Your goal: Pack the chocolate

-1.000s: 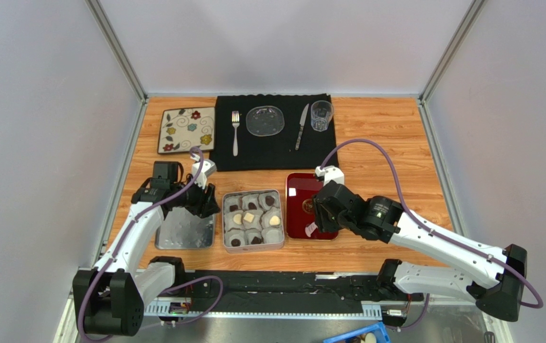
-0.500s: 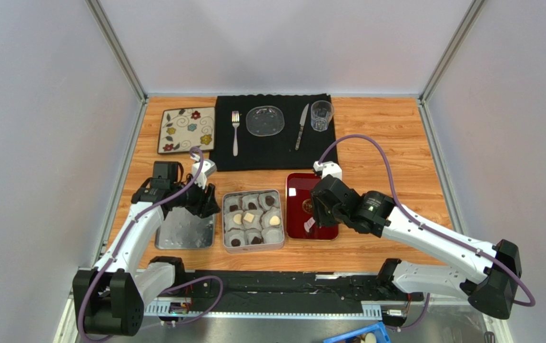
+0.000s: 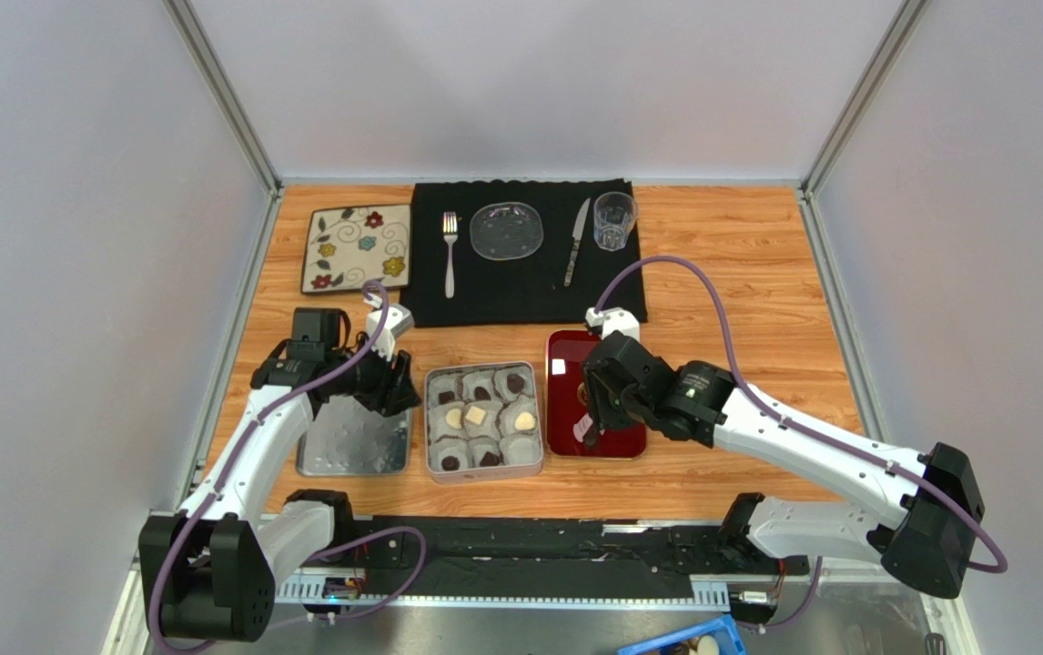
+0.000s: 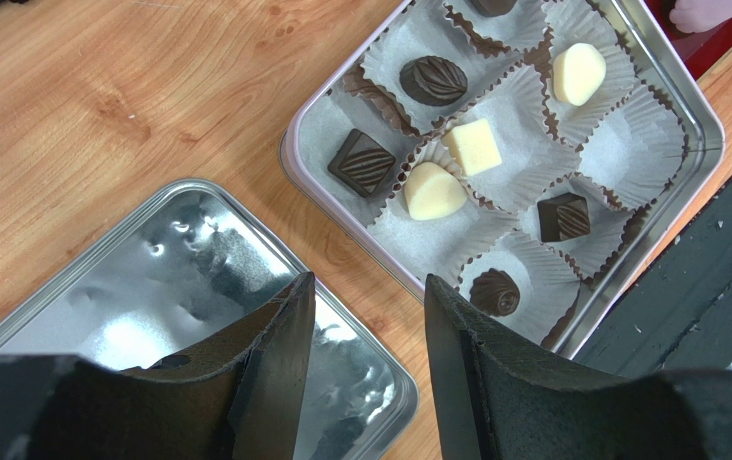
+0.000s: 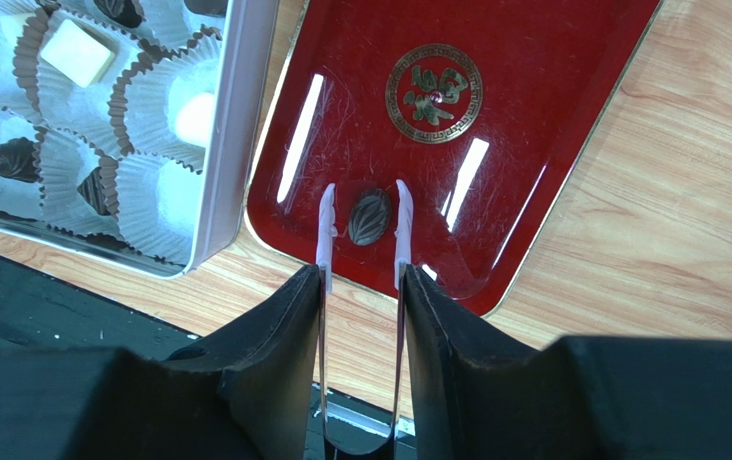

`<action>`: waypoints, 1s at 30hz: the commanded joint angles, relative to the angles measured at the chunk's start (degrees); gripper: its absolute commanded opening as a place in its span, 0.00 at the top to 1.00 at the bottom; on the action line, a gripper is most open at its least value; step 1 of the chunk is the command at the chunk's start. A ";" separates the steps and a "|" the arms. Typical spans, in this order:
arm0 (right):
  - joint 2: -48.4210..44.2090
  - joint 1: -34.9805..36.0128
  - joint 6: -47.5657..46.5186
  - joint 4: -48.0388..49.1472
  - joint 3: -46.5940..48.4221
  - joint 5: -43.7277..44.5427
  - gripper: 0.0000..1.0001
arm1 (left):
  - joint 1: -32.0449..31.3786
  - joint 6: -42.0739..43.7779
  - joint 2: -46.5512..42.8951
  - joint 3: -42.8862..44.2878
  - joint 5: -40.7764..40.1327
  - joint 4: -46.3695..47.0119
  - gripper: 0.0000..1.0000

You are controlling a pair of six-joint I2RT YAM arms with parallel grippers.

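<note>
The tin (image 5: pixel 237 115) stands between the silver tray (image 4: pixel 149 287) and the red tray (image 5: pixel 533 115), with only narrow gaps of surface (image 5: pixel 686 240) at each side. The left fingers (image 4: pixel 274 364) hang apart over the silver tray's edge, just beside the tin's wall. The tongs (image 5: pixel 325 230), pressed by the right fingers (image 5: pixel 274 355), have their tips on both sides of one chocolate (image 5: pixel 369 218); the red tray around it is bare. In the tin the cups (image 4: pixel 519 110) are packed tightly; one corner cup (image 4: pixel 629 144) near the red tray is free. Right of the red tray the surface is open, except where the right arm (image 3: pixel 787 444) crosses it.
</note>
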 commanded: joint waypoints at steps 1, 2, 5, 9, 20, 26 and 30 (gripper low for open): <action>-0.43 -0.36 -0.93 2.07 -0.57 0.47 0.61 | 0.24 1.03 -0.36 2.29 1.43 -0.16 0.45; -0.43 -0.36 -0.93 2.07 -0.66 0.47 0.63 | 0.24 0.94 -0.36 2.38 1.44 -0.07 0.45; -0.17 -0.27 -1.10 1.80 -0.57 -0.06 0.65 | 0.24 0.94 -0.36 2.29 1.44 -0.07 0.45; 0.44 -0.36 -1.19 1.10 -0.48 -0.32 0.67 | 0.24 1.11 -0.36 2.29 1.44 -0.16 0.46; 0.01 -0.27 -3.12 -0.83 5.66 -0.06 0.87 | 0.24 1.38 -0.45 2.03 1.26 -0.16 0.46; -0.52 1.74 -5.14 -1.89 13.92 -1.20 0.88 | 0.24 1.20 -0.54 1.94 1.26 -0.16 0.46; 1.67 5.53 -4.88 -1.63 16.92 -0.94 0.88 | 0.24 1.03 -0.54 1.77 1.44 -0.16 0.46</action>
